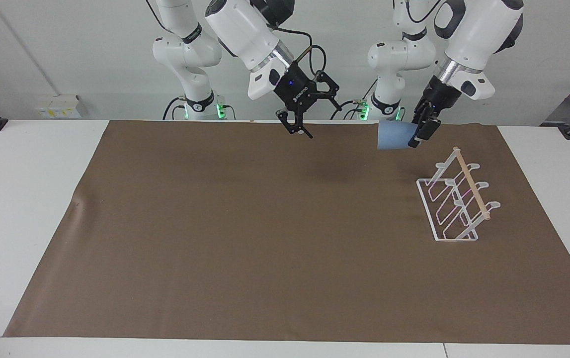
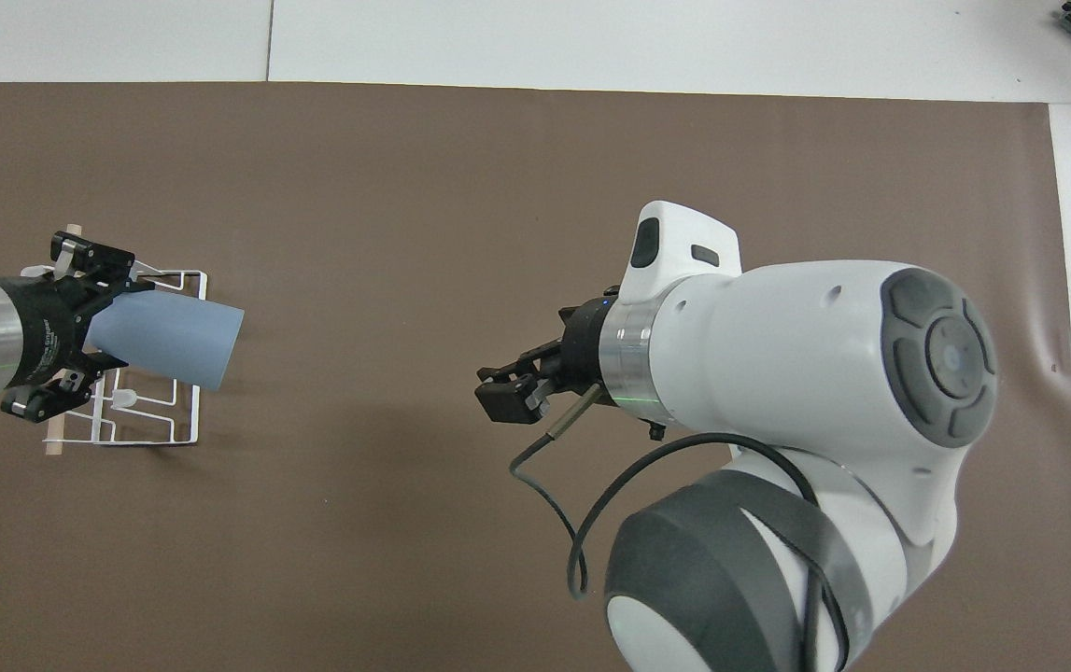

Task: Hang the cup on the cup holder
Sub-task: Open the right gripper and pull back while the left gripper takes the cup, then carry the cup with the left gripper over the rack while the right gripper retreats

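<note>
My left gripper (image 1: 420, 132) is shut on the base of the light-blue cup (image 1: 393, 135). It holds the cup in the air on its side, mouth toward the right arm's end of the table. In the overhead view the cup (image 2: 171, 336) and left gripper (image 2: 105, 329) cover part of the white wire cup holder (image 2: 196, 411). In the facing view the cup hangs above the mat, clear of the cup holder (image 1: 456, 201). My right gripper (image 1: 320, 118) is open and empty, up in the air over the middle of the mat; in the overhead view the right gripper (image 2: 500, 392) points toward the cup.
A brown mat (image 1: 265, 223) covers most of the white table (image 1: 26, 199). The cup holder stands on the mat toward the left arm's end, its wooden rod (image 1: 472, 185) running along the top. Nothing else lies on the mat.
</note>
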